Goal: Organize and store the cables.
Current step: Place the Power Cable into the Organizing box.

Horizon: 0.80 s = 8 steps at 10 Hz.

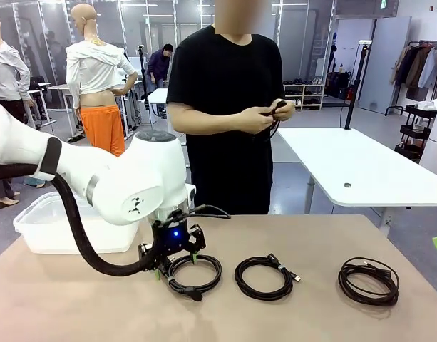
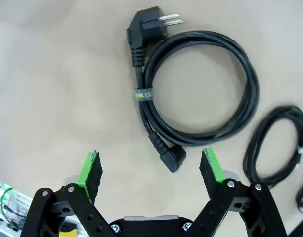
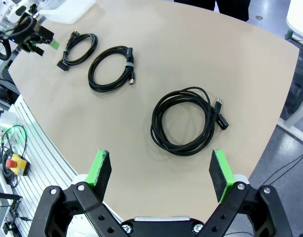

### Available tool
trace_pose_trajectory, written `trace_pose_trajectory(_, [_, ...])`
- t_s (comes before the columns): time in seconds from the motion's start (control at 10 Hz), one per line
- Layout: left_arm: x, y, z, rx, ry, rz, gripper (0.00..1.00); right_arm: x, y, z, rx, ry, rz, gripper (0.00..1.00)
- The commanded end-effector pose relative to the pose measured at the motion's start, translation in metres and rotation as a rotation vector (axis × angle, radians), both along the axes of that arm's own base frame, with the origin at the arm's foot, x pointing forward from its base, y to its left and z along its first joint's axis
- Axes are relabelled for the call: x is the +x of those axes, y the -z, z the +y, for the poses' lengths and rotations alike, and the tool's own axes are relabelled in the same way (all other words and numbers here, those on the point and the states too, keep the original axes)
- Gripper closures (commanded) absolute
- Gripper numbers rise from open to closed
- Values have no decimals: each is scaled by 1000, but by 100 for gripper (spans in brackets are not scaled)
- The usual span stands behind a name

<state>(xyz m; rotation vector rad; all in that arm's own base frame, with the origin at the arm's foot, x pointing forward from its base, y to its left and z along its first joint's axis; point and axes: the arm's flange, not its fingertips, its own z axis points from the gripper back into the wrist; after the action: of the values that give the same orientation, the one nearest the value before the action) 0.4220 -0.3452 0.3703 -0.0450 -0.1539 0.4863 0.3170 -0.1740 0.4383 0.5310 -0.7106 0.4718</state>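
Note:
Three coiled black cables lie in a row on the tan table: a power cable (image 1: pixel 194 273) with a wall plug on the left, a middle cable (image 1: pixel 264 276), and a right cable (image 1: pixel 368 280). My left gripper (image 1: pixel 174 255) hovers open just above the power cable (image 2: pixel 198 89), its green fingertips (image 2: pixel 90 170) short of the coil's near edge. From high over the table's right end, my right gripper (image 3: pixel 160 174) stands open above the right cable (image 3: pixel 186 121); the middle cable (image 3: pixel 110 68) and power cable (image 3: pixel 79 48) lie beyond. The person's hands hold another black cable (image 1: pixel 275 117).
A white plastic bin (image 1: pixel 43 224) stands at the table's far left, partly behind my left arm. The person stands at the far edge, centre. Bare tabletop stretches in front of the cables. Another white table (image 1: pixel 361 167) stands behind on the right.

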Motion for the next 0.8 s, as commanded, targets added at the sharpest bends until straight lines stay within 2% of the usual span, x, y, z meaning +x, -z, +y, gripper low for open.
trace_pose_trajectory(0.0, [6,25,-3,38,-70,-29,0,2,3,-1,-10,1,-2,0])
trace_pose_trajectory(0.4, [28,56,8,24,-77,-75,0,2,3,-1,-10,1,-2,0])
trace_pose_trajectory(0.7, [39,62,7,31,-87,-41,0,2,3,-1,-10,1,-2,0])
